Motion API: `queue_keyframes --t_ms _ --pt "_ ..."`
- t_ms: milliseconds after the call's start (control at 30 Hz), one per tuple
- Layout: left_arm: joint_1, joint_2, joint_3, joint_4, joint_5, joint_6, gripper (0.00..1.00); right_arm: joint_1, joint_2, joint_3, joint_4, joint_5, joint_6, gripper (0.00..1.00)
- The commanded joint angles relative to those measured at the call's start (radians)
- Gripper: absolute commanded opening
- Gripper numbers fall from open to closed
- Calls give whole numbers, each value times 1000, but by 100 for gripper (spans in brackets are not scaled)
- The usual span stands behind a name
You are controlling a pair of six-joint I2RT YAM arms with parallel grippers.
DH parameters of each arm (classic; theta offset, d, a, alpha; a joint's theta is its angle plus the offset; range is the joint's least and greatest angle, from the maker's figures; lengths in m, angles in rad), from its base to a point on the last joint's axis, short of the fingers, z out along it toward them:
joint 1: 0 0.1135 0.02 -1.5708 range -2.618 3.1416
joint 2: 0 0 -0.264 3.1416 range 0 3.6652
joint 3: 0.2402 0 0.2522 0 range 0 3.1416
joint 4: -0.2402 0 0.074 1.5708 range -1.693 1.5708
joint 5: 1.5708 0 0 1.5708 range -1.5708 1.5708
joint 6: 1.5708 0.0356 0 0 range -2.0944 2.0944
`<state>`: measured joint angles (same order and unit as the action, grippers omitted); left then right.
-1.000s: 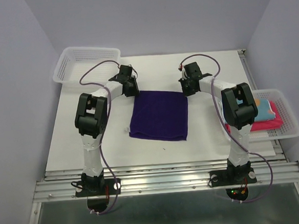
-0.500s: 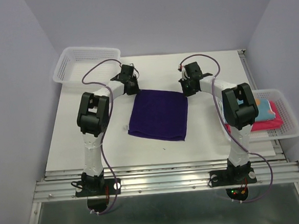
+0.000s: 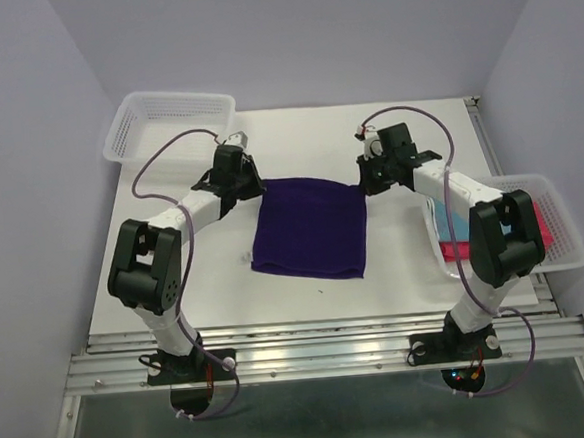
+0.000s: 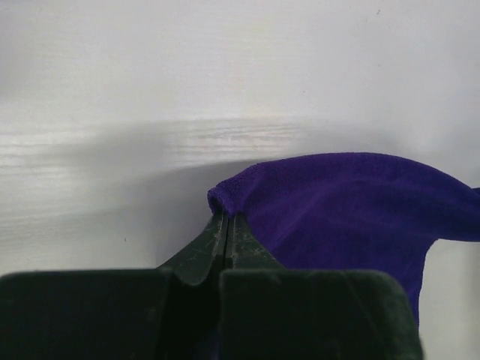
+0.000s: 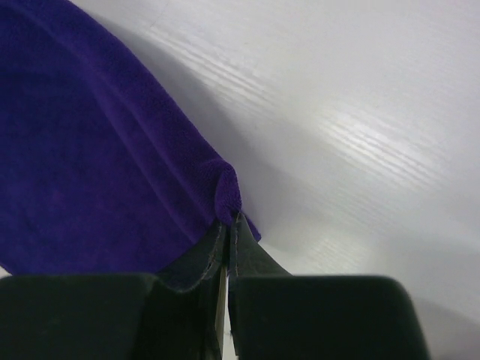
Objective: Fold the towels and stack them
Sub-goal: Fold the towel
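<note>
The purple towel [image 3: 308, 228] lies spread in the middle of the white worktop [image 3: 167, 288], roughly square, with its near edge flat on the surface. Its two far corners are each pinched.

The left end effector [image 3: 254, 187] is clamped on the far left corner. The left wrist view shows its dark fingers [image 4: 202, 251] pressed together, with the rolled hem of the cloth caught at their tips and raised a little above its own shadow. The right end effector [image 3: 368, 182] is likewise closed on the far right corner, where the right wrist view shows a small bunched fold of fabric held between the fingertips [image 5: 199, 259].

Further out, an open mesh basket [image 3: 170, 122] sits at the far left corner of the worktop. A second basket [image 3: 567, 245] at the right edge holds a pink towel [image 3: 547, 226], partly hidden behind the right arm.
</note>
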<state>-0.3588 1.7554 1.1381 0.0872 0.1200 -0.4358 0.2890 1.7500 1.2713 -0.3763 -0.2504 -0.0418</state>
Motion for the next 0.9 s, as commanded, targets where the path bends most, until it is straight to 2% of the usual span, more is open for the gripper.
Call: queue_keyframes --t_ms 0,200,500,600,867 --pt "-5 -103 -121 120 32 -29 0 4 -85 -91 36 -82 33 1" --pt "-12 -232 -299 215 95 -80 0 30 -220 -228 50 -108 114 1" --pt "-26 -465 -537 269 49 -156 0 100 -408 -414 71 -168 177 1" --pt "-31 -520 -601 282 41 -178 0 139 -444 -447 66 -136 198 1" --pt "-34 -540 -699 302 40 -208 0 157 -518 -516 62 -69 244 1"
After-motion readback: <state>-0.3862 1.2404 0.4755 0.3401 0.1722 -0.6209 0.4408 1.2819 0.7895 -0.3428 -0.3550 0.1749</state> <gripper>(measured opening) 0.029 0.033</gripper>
